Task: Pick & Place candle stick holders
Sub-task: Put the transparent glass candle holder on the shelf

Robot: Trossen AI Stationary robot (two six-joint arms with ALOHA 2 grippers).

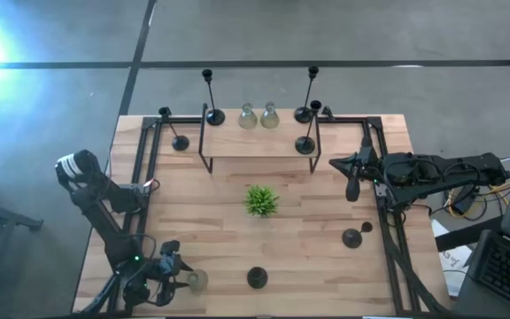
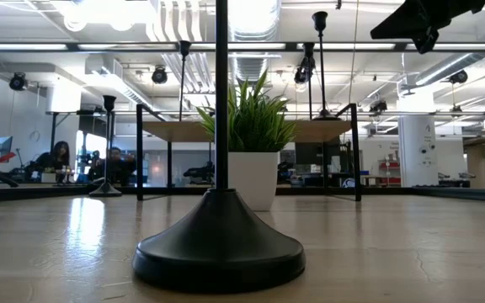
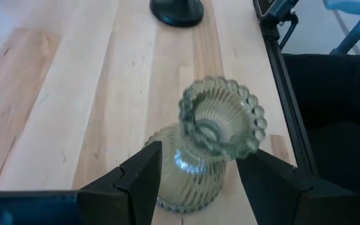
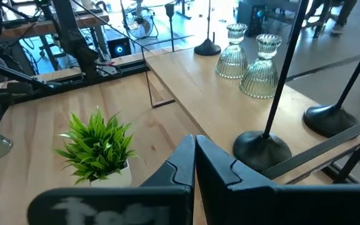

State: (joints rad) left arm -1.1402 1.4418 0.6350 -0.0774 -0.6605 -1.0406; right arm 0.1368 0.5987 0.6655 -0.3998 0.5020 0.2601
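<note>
Left wrist view tells the story: the left gripper (image 3: 197, 181) has its dark fingers (image 3: 139, 181) set either side of a small clear ribbed glass candle holder (image 3: 208, 140), high up at the neck just under the beaded rim, which looks like the sensible spot since the neck above would be slippery. Can't tell if the pads are actually touching the glass or just beside it. It's standing upright near the front left corner of the light wooden bench (image 1: 308, 266), with a black domed-base holder (image 1: 256, 277) near it. Two more glass ones (image 1: 258, 115) sit on the raised wooden shelf (image 1: 255, 142) at the back among tall black stick holders (image 1: 209, 96), so that's my guess for where this one goes. The right gripper (image 1: 352, 177) waits fully closed by the shelf's right end, holding nothing. A small spiky green plant (image 1: 260, 201) sits mid-bench.
</note>
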